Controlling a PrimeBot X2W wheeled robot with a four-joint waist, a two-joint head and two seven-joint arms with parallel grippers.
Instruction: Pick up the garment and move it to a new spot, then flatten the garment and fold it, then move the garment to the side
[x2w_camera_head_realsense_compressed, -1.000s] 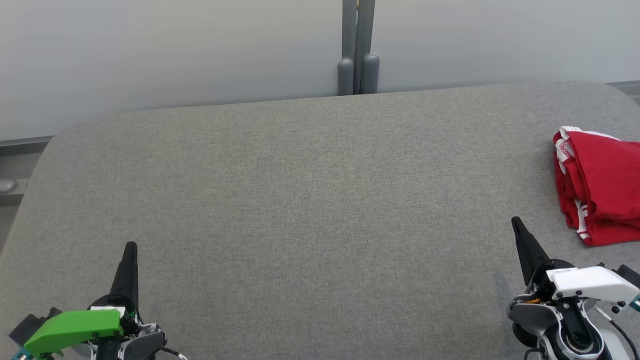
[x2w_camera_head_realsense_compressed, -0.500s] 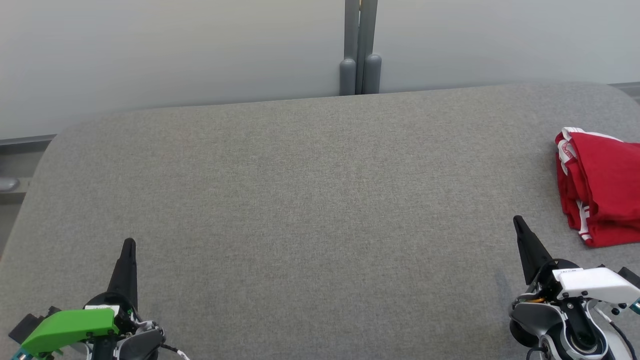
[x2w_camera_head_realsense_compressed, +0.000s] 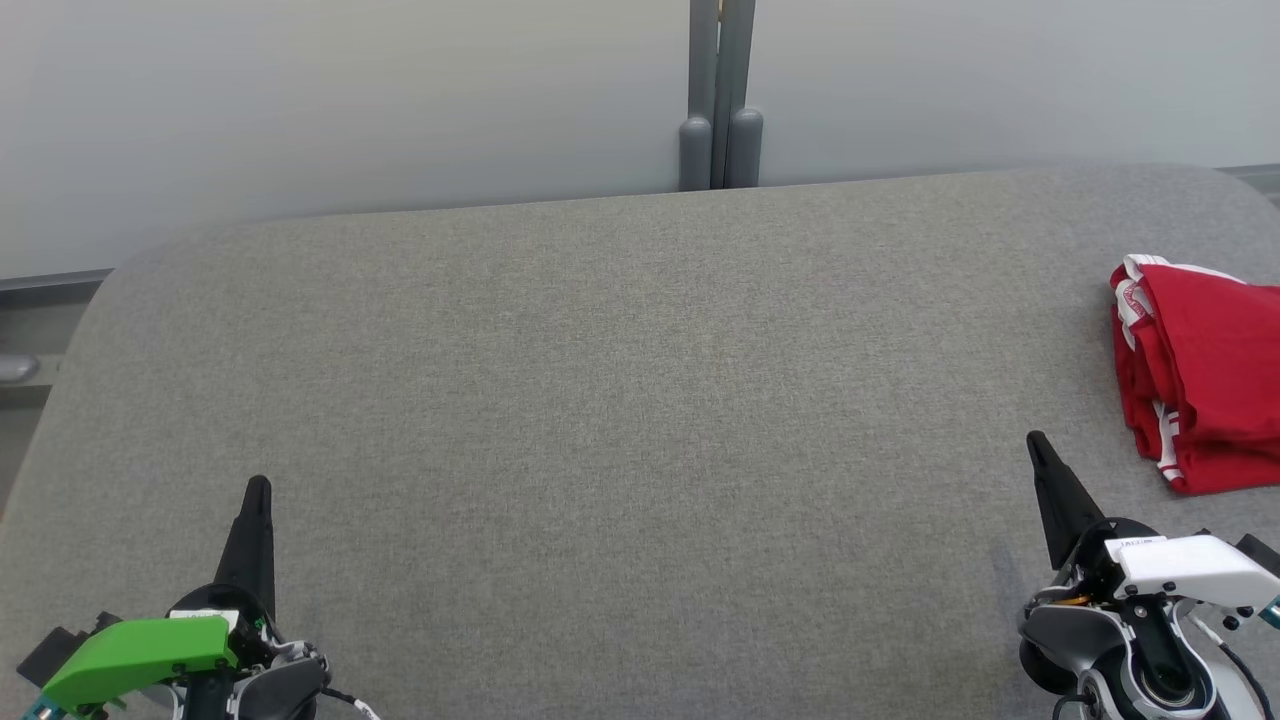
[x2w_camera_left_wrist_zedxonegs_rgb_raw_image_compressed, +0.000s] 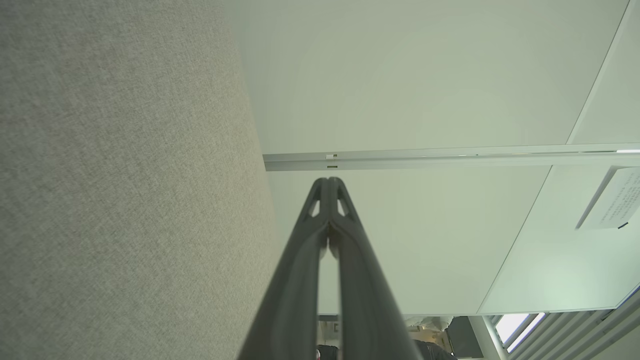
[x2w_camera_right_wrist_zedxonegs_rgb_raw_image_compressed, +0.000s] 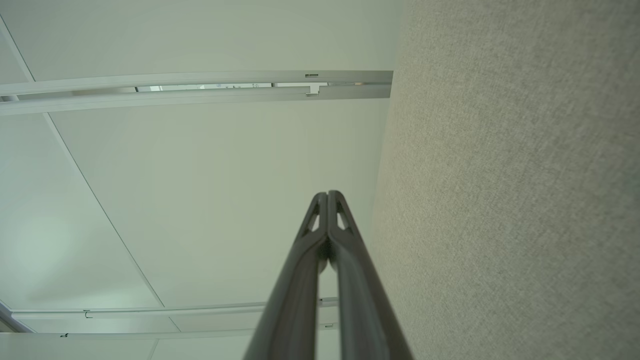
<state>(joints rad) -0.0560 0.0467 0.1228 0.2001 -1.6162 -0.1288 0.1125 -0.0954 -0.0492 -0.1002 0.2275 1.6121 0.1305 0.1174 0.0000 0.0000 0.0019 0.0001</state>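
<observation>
Nearest to us, our left tool (x2w_camera_head_realsense_compressed: 257, 488) points up over the grey table (x2w_camera_head_realsense_compressed: 640, 400), well apart from the garment (x2w_camera_head_realsense_compressed: 1205, 370) and across the table from it. Its two dark fingers are pressed together along their length with nothing between them, and the left wrist view shows the same closed tips. Our right tool (x2w_camera_head_realsense_compressed: 1035, 442) is likewise closed and empty; it sits near the garment, just short of the pile's near corner on the side toward the table's middle, and clear of the cloth. The garment itself, red with white trim, lies in a compact layered pile at the table's right edge, and the picture's edge cuts part of it off. We judge that this fits the end of the job: the folded piece already set aside. The stacked layers point to a finished fold. We keep the closed fingertips from catching the trimmed hem, and any contact with the pile should take all its layers together so it does not spill. Beyond the garment and off to its left, a grey post (x2w_camera_head_realsense_compressed: 718, 100) stands against the pale wall
</observation>
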